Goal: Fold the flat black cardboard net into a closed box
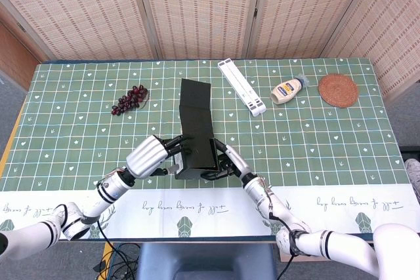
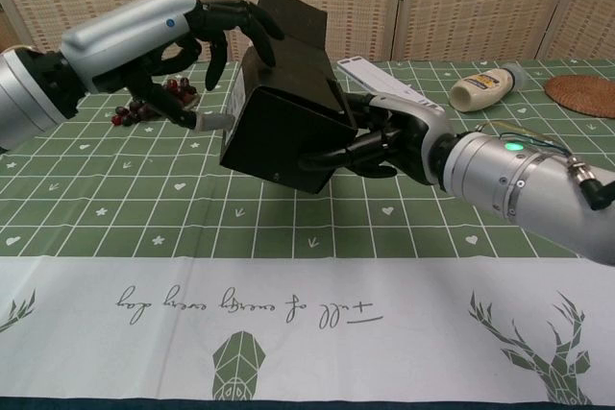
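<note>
We see a table [image 1: 341, 136] under a green grid-patterned cloth. Above its near middle, a partly folded black cardboard box [image 1: 196, 139] is held off the surface. Our left robot hand [image 1: 152, 157] presses curled fingers on the box's left side; our right robot hand [image 1: 225, 162] grips its right side.
</note>
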